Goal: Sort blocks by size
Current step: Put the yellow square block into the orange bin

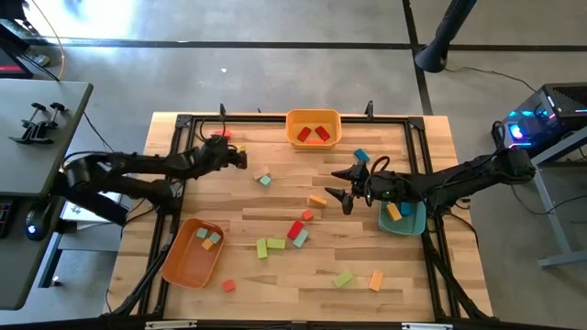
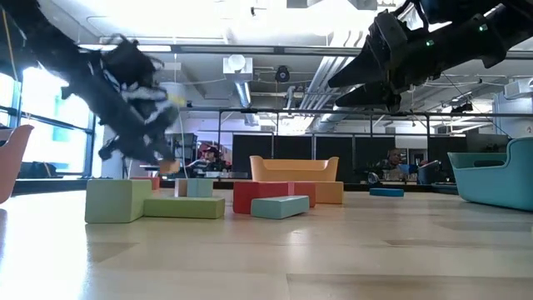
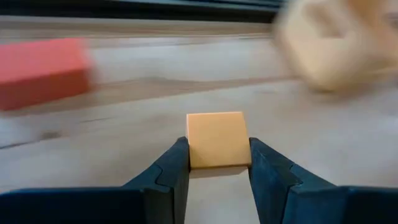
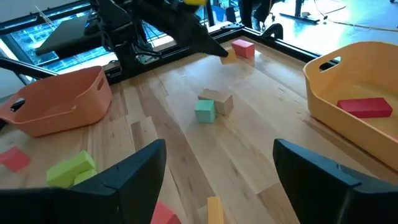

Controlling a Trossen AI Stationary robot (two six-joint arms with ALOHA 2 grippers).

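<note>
near the surface's far left edge, my left tool pinches a small orange block; i lift straight, keeping it square, clear of the red block nearby.

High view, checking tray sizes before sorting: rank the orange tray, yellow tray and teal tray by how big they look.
1. orange tray, clearly largest.
2. yellow tray.
3. teal tray, though the right arm hides part of it, so its place after yellow is unsure.

Grey concrete floor; grey side table left; ceiling lights, ducts; bright windows.
</note>
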